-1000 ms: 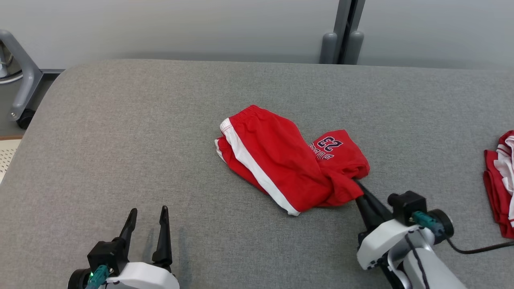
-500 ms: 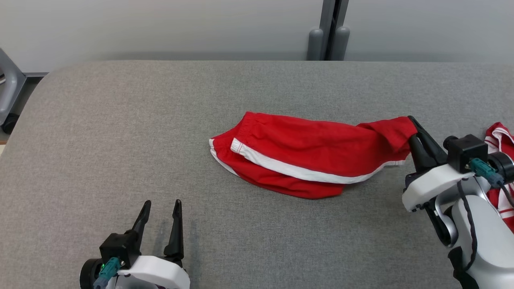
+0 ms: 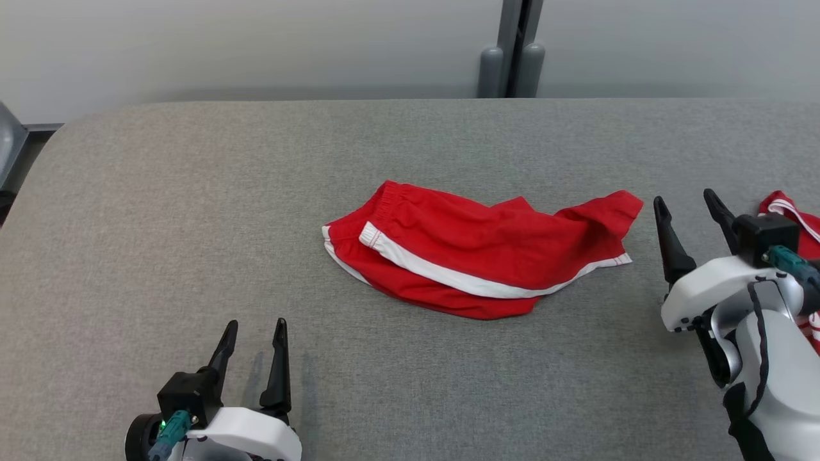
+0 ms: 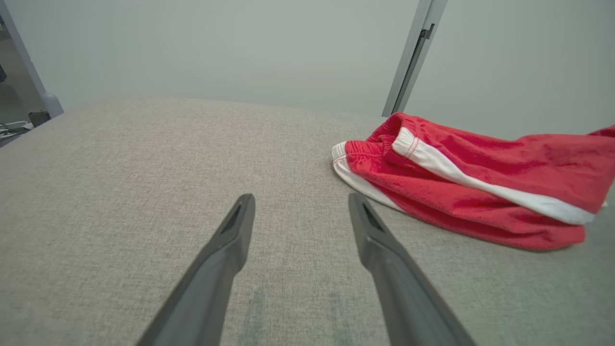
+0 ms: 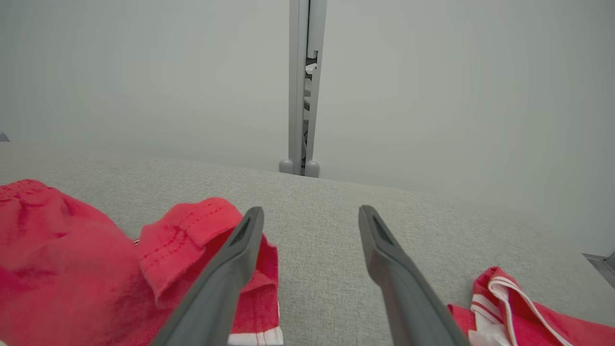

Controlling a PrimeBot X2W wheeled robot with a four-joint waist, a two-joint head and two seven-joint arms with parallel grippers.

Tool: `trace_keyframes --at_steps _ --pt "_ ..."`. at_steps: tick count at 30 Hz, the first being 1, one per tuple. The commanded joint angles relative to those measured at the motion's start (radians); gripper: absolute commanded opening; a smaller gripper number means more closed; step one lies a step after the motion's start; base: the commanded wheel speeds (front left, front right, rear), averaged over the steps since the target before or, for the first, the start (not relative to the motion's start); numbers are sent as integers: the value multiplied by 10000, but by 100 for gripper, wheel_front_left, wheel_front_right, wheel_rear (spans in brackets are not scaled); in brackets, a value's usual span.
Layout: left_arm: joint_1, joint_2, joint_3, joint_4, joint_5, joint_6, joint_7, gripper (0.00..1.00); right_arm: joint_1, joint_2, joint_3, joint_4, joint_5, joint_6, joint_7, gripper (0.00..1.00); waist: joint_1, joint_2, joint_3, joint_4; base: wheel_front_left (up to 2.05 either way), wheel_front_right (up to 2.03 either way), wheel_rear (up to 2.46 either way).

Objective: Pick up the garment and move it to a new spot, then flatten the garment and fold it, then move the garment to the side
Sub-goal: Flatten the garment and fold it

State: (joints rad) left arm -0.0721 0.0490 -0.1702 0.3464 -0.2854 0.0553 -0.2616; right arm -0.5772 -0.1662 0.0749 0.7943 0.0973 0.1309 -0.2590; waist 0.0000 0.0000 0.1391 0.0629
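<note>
The garment (image 3: 477, 253), red shorts with a white side stripe, lies stretched sideways on the grey table (image 3: 192, 211), waistband at the left. In the left wrist view the garment (image 4: 471, 178) lies to the upper right. Just right of its right leg hem, my right gripper (image 3: 684, 200) stands open with nothing between its fingers; the right wrist view has the garment (image 5: 86, 269) to the left of the right gripper (image 5: 310, 216). My left gripper (image 3: 255, 327) rests open near the table's front left, apart from the cloth; the left gripper (image 4: 300, 202) holds nothing.
A second red and white garment (image 3: 791, 218) lies at the right edge, behind my right wrist, and shows at the lower right as the other garment (image 5: 509, 307). A grey post (image 3: 509, 57) stands behind the table's far edge.
My right gripper dragged the garment's leg out to the right, then opened and let it drop onto the table. The head camera has shifted. The left gripper stayed open.
</note>
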Motion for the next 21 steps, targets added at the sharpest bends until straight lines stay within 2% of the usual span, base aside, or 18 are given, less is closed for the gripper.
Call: trace_keyframes --at_steps 1,10,18,21 --pt "-172 35 78 -96 56 46 -44 100 392 87 -227 -310 56 -4 -75 100 0 0 -131 -263 0 0 0" --pt "-109 38 321 -288 148 85 -44 100 1942 613 -683 -1986 326 -4 -68 100 0 0 -393 -1087 0 0 0" --pt "-13 38 494 -387 205 55 -44 100 2659 847 -444 -2723 439 -4 -70 100 0 0 -446 -1557 0 0 0" --pt "-270 35 442 -408 -186 3 -44 100 2788 913 -316 -2840 453 -4 -70 100 0 0 -278 -1721 0 0 0"
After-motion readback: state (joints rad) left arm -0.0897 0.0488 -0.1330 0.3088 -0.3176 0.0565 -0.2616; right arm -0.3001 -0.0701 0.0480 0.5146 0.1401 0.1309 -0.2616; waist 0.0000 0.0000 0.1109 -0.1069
